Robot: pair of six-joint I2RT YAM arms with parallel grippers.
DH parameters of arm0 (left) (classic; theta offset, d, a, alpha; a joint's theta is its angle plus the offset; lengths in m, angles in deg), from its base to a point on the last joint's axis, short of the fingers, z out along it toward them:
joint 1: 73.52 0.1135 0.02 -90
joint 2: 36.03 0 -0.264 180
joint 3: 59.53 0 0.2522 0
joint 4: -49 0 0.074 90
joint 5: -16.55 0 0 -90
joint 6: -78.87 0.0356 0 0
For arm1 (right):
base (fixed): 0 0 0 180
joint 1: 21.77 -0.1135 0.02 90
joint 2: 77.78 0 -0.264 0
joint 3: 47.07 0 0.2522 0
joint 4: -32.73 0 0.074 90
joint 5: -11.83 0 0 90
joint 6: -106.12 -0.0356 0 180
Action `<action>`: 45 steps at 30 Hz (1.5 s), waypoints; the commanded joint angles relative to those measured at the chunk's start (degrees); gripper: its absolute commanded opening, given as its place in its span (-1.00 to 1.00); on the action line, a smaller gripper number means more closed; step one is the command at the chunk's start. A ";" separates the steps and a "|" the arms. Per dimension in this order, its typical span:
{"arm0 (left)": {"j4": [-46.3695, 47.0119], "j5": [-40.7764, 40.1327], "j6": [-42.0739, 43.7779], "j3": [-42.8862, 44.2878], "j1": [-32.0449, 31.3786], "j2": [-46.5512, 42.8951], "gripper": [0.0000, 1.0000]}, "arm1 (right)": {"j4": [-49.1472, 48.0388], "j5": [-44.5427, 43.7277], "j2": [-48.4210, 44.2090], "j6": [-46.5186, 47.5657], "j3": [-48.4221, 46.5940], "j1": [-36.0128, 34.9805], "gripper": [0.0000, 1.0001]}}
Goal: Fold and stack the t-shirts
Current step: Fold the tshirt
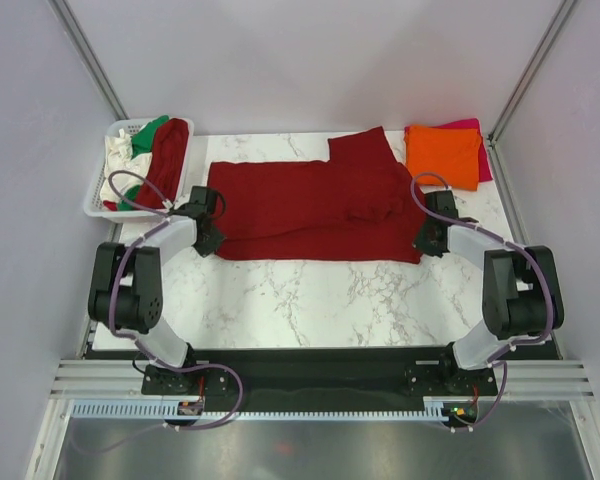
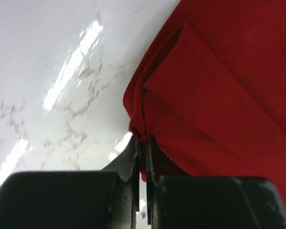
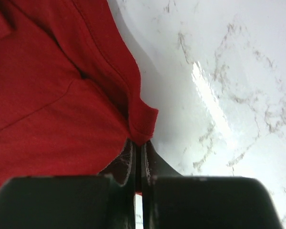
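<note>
Jaws of both arms clamped on dark red t-shirt (image 1: 310, 205) near corners — drag together across counter (image 1: 310, 300) toward the front — then let go.

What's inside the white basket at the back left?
The basket holds a dark red shirt, a green shirt and a white shirt, bunched together. Anything beneath them is covered.

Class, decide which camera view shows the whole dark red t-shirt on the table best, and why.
The top external view: the dark red t-shirt lies fully in frame. Each wrist view shows only a pinched corner.
</note>
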 commanded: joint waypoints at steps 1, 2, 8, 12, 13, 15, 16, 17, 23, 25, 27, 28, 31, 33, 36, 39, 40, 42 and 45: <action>-2.78 3.97 -2.43 -4.45 0.37 -9.52 -0.95 | 4.71 0.30 -4.43 0.97 1.11 0.19 -1.00; -3.31 4.51 -2.34 -5.68 0.37 -11.46 -0.95 | 5.41 0.48 -5.49 1.15 1.29 0.19 -1.00; -10.51 8.46 -1.64 -12.01 0.45 -26.23 -0.95 | 13.14 0.57 -15.85 0.45 2.08 0.80 -1.00; -16.05 13.65 -2.34 -15.87 0.45 -35.28 -0.95 | 20.77 0.57 -25.15 -0.61 2.69 2.12 -1.00; -16.93 15.31 -2.51 -16.58 0.45 -38.86 -0.92 | 21.93 0.57 -26.66 -0.96 3.30 2.64 -1.00; -21.32 16.11 -4.00 -17.64 -0.68 -42.49 -0.83 | 25.61 0.22 -31.13 -2.36 3.84 3.00 -1.00; -21.33 16.29 -4.01 -17.29 -1.99 -45.72 -0.83 | 26.59 0.39 -32.73 -2.54 4.62 3.00 -0.99; -21.33 16.29 -4.01 -16.86 -2.53 -46.97 -0.83 | 27.55 0.91 -34.05 -2.81 4.98 3.00 -0.94; -31.17 21.31 -2.44 -10.98 -2.54 -53.48 0.65 | 30.03 2.16 -40.65 -5.36 0.59 3.00 0.87; -31.35 15.54 2.21 -5.97 -2.53 -53.67 0.71 | 25.21 1.45 -40.05 -3.61 -2.21 3.00 0.89; -31.35 11.91 7.55 -1.24 -2.53 -51.66 0.72 | 18.04 3.80 -35.50 -0.71 -4.50 2.65 0.89; -31.35 10.07 9.24 -0.08 -2.54 -50.86 0.72 | 15.72 6.43 -32.86 0.26 -7.64 2.04 0.89; -29.43 9.44 14.79 0.11 -2.45 -49.62 0.72 | 12.45 5.75 -18.02 2.46 -19.22 -3.48 0.91; -28.89 9.08 16.03 -0.68 -2.45 -49.71 0.71 | 11.92 6.36 -5.76 4.74 -26.27 -4.38 0.91; -25.56 14.43 17.78 -2.26 -2.54 -51.55 0.69 | 13.13 8.74 11.25 9.66 -42.00 -5.26 0.90; -21.78 14.36 18.14 -4.54 -2.45 -54.36 0.69 | 18.30 5.67 28.43 13.61 -60.71 -5.26 0.89; -21.16 14.18 18.05 -5.16 -2.53 -55.76 0.69 | 19.81 4.88 32.52 14.50 -70.68 -5.26 0.88; -20.72 13.31 17.70 -5.78 -2.62 -57.00 0.69 | 23.32 6.01 43.69 15.64 -80.40 -4.91 0.88; -20.36 11.90 17.35 -6.39 -2.45 -58.93 0.68 | 23.44 7.42 52.49 16.44 -92.82 -4.82 0.88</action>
